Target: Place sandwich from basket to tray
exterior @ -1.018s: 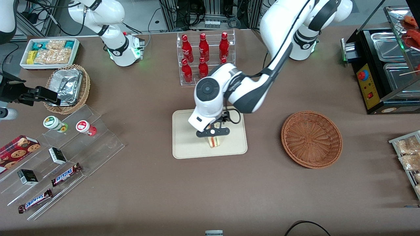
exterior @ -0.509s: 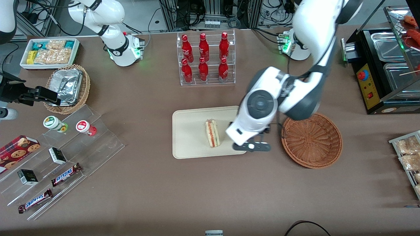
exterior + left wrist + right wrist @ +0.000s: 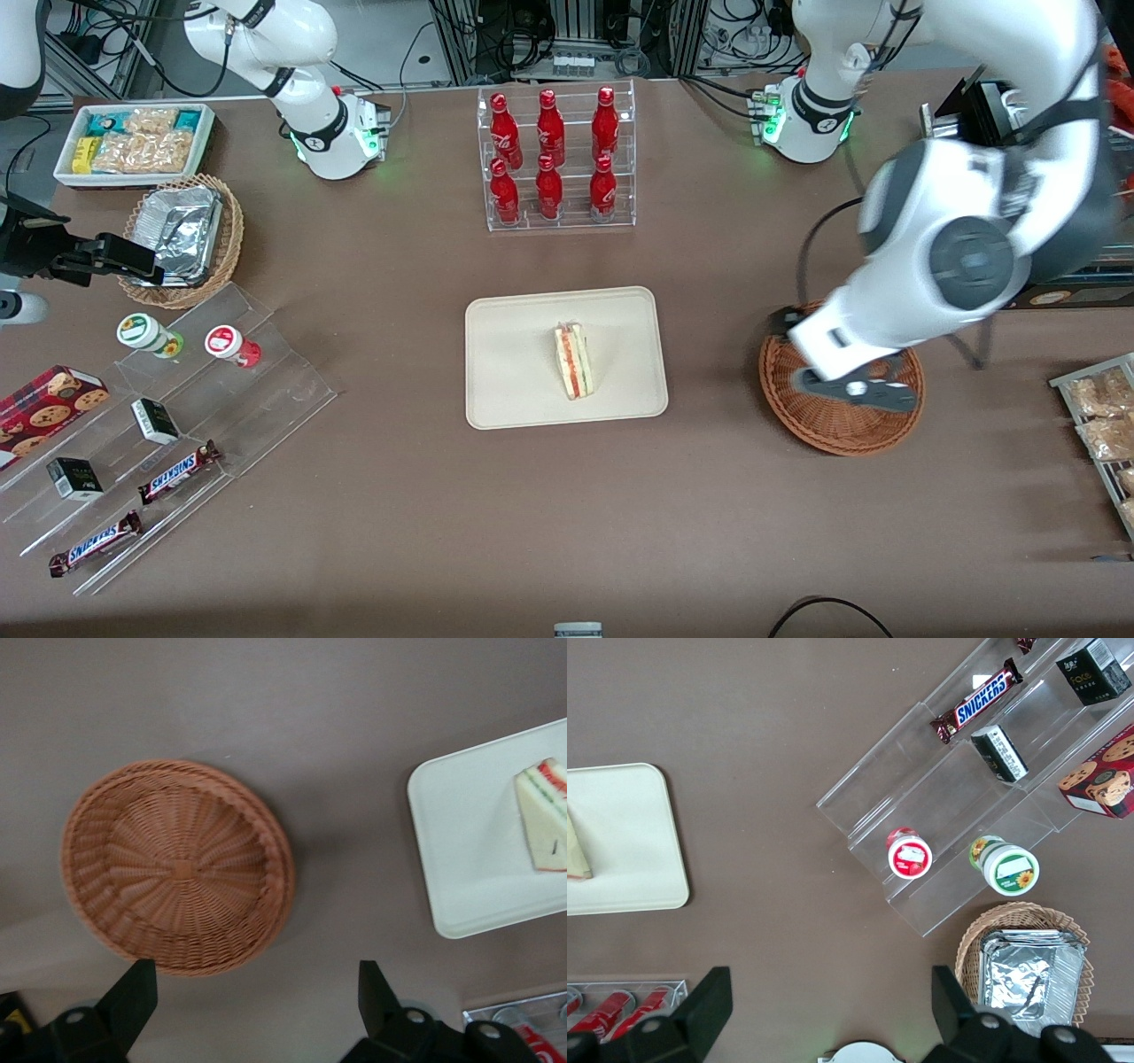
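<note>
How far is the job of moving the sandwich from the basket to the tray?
Done, it seems: the sandwich lies on the tray, and the basket holds nothing. In hand: nothing; the gripper is open and empty, above the basket. Left: no sandwich remains to move, so at most parking the arm.

Three cameras, all looking down on one brown table.

The front view hangs high and takes in the whole table — tray (image 3: 620, 310), basket (image 3: 828, 430) and the gripper (image 3: 852, 388) above that basket. The left wrist camera looks straight down from much closer, its fingers (image 3: 133, 992) spread wide, sharing basket (image 3: 177, 866), tray (image 3: 461, 815) and sandwich (image 3: 542, 815) with the front view. The right wrist camera faces down over the parked arm's end — it shares the tray (image 3: 629, 833) too.
</note>
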Tool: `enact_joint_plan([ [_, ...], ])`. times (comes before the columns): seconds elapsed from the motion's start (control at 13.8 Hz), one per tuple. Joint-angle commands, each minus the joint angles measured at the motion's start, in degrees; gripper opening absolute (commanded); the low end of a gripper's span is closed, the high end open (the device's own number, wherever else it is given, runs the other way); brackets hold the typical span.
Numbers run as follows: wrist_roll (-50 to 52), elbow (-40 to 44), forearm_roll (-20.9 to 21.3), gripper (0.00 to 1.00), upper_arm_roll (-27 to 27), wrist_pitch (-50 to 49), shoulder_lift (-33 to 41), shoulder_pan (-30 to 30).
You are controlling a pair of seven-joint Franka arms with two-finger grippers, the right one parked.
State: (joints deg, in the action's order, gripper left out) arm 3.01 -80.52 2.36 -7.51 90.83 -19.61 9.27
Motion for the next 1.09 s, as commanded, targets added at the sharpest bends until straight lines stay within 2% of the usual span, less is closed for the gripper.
enact_joint_plan([
  [0.0,-2.0,-2.3,-0.5,1.00,-0.6,-1.8,3.5,-3.0],
  [0.15,-2.0,-2.2,-0.6,1.00,-0.5,-5.1,5.0,-5.6],
  [1.02,-2.0,-2.8,0.0,1.00,-0.3,-13.1,11.7,-9.9],
])
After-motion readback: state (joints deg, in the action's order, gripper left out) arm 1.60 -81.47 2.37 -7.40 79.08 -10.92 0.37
